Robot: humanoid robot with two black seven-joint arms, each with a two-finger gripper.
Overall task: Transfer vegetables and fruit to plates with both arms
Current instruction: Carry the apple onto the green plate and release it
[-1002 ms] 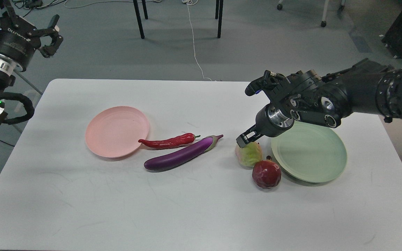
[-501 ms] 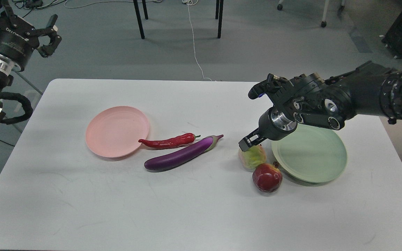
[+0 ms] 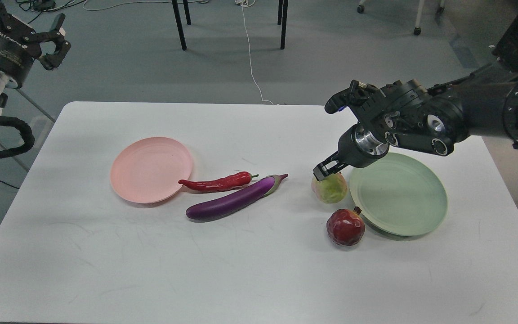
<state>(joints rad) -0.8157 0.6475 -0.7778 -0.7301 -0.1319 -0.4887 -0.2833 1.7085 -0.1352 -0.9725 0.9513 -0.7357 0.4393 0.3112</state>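
The right pincer (image 3: 329, 172) reaches down from the right arm and is clamped on the top of the peach (image 3: 329, 188), its dark fingertips pressed against the fruit's upper left; whether the peach rests on the white desk (image 3: 250, 252) or hangs just clear of it cannot be told; the green plate (image 3: 398, 193) lies just to the right of that pincer, its rim close beside the peach, though whether they touch is unclear; the pomegranate (image 3: 346, 226) sits on the desk below and slightly right of the pincer, apart from the peach and right against the plate's near left edge; to the pincer's left lies the eggplant (image 3: 235, 198), slanting with its pale stem end nearest the pincer; just beyond it, farther left, the chili (image 3: 217, 182) lies with its green stem toward the pincer and its tip over the rim of the pink plate (image 3: 151, 169), which is well to the left; the left pincer (image 3: 45, 38) is held high off the desk's far left corner, fingers spread and holding nothing, well apart from everything on the desk.
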